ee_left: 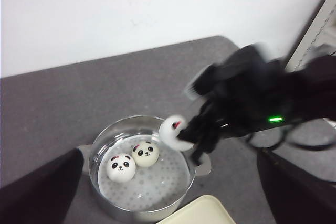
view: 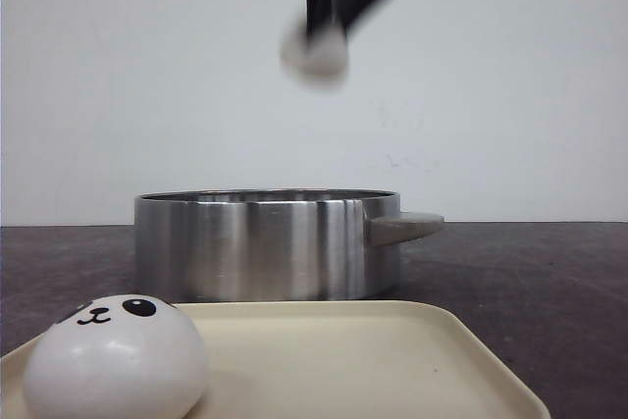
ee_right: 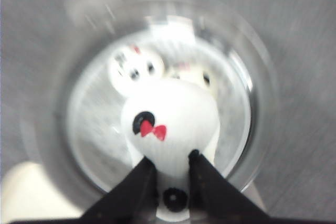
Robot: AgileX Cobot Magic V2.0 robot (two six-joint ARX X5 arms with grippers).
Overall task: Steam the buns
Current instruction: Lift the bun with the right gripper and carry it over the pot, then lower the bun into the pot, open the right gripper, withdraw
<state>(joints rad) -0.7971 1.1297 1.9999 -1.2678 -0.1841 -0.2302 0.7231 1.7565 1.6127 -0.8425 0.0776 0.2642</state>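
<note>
R gripper [ee_right: 169,167] pinching a bun [ee_right: 173,124] above the steel pot [view: 267,244].
Both wrist views: two buns [ee_left: 121,167] [ee_left: 145,153] already on the perforated tray inside pot; front view hides pot's inside but shows 4th bun [view: 115,358] on cream tray [view: 392,360]. L gripper fingers just dark edges, can't tell its state. Dark grey table [view: 549,282], white wall behind.

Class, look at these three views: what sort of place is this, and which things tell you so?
Probably a lab bench staged as a kitchen: a steel steamer pot holding panda buns on a dark table, a cream tray, a bare white wall, and a robot's right gripper.
</note>
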